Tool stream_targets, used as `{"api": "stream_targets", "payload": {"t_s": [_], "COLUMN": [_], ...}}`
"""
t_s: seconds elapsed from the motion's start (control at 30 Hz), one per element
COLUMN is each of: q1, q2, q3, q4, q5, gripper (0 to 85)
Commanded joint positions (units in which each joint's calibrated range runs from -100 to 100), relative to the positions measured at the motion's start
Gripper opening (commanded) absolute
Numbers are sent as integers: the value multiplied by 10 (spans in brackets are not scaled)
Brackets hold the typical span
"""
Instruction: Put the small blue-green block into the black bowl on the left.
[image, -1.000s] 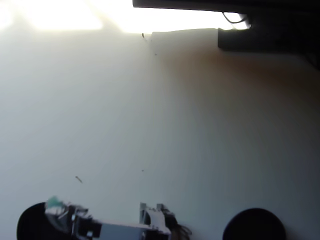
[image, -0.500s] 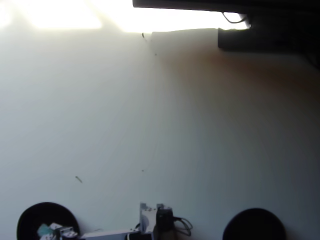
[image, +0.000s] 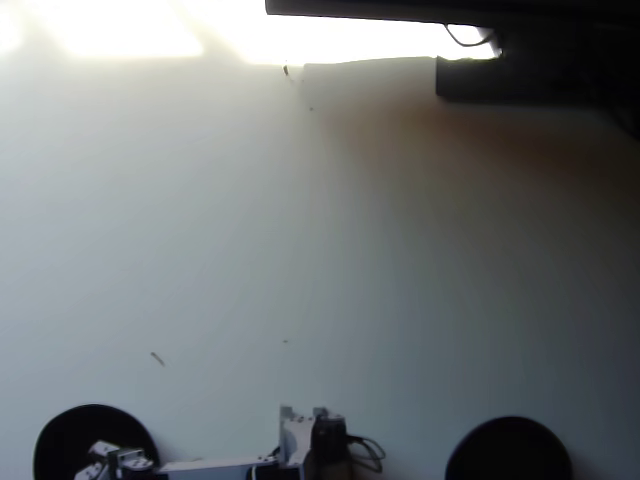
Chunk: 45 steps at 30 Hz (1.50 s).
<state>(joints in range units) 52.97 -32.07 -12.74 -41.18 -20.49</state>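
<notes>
My overhead view shows a pale bench (image: 330, 260), glare washing its 12 o'clock edge. At 7 o'clock the gripper (image: 105, 458) sits over the black bowl (image: 65, 435); its jaws are part open, and I cannot find the block.

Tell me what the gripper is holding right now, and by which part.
It is holding nothing. In the overhead view the gripper sits over the left black bowl at the frame's bottom edge; no teal block shows, and its jaws are part open.

One overhead camera looks down from high on the pale table (image: 330, 250), arm base at bottom edge.
</notes>
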Motion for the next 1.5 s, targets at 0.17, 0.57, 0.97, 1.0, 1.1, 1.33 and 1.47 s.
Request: {"api": "stream_targets", "payload": {"t_s": [0.17,0.57,0.97,1.0,1.1,1.33,1.47], "q1": [-100,-327,-484,-492,-513,-540,-539], "q2": [-181,-410,-407,-388,-326,-112,-98], "q3": [-35,-456,-583,-585,-642,-702,-723], "q4": [23,325,347,351,445,648,689], "q5": [19,64,178,184,183,182,181], "gripper": [378,415,415,415,414,413,413]}}
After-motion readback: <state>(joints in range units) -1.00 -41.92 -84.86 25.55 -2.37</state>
